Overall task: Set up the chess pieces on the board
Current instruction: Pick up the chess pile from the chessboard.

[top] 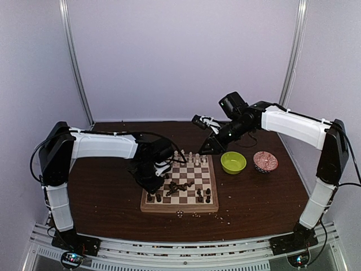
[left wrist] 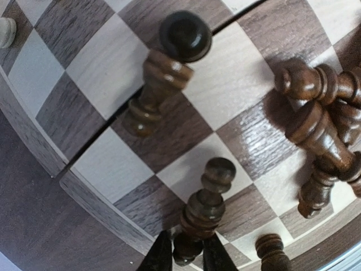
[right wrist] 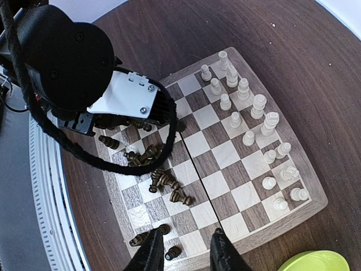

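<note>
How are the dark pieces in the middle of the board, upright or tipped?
Tipped: dark pieces lie on their sides, heaped on the board.

A dark brown wooden table (top: 107, 206) stood in a small enclosure. Behind it rose a plain back wall (top: 180, 56), pale with a faint lilac cast. A left wall (top: 28, 68) and a right wall (top: 338, 56) of the same colour closed in the sides. Two thin metal poles, one left (top: 73, 62) and one right (top: 295, 51), ran up where back and sides met. A ribbed silver rail (top: 186, 255) lay along the table's near edge. The light was soft and even, casting only faint shadows. In the right wrist view a pale strip (right wrist: 350, 7) beyond the tabletop was perhaps the foot of a wall.
</note>
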Available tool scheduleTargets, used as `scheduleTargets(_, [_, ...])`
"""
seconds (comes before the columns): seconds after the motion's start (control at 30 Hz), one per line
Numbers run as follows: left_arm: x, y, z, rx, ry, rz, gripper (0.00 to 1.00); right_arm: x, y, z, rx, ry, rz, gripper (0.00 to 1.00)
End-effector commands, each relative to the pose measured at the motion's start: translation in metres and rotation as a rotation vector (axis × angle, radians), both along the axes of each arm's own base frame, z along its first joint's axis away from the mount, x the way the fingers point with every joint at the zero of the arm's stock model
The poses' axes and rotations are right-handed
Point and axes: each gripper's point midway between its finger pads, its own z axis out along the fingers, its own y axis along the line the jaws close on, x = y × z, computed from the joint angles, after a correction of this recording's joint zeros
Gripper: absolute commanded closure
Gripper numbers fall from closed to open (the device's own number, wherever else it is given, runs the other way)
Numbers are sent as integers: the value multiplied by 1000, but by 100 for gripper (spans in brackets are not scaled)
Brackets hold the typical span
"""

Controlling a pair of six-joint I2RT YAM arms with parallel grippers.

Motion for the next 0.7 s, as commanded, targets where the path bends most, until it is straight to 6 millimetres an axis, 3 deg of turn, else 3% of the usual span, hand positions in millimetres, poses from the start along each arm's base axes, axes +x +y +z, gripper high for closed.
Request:
scheduleTargets(0.0, [1, -1, 12, -35, -19, -45, 77, 1, 3, -3, 3, 20, -1, 70])
scheduleTargets(0.17, [0, -5, 8, -45, -8, -74, 85, 2, 3, -6, -1, 26, -1, 71])
scheduleTargets(0.37, [10, -15, 20, -92, -71, -137, 96, 2, 4, -6, 0, 33, -4, 72])
scheduleTargets(0.67, [32, -24, 68, -177, -248, -224, 100, 5, 8, 10, 36, 35, -24, 70])
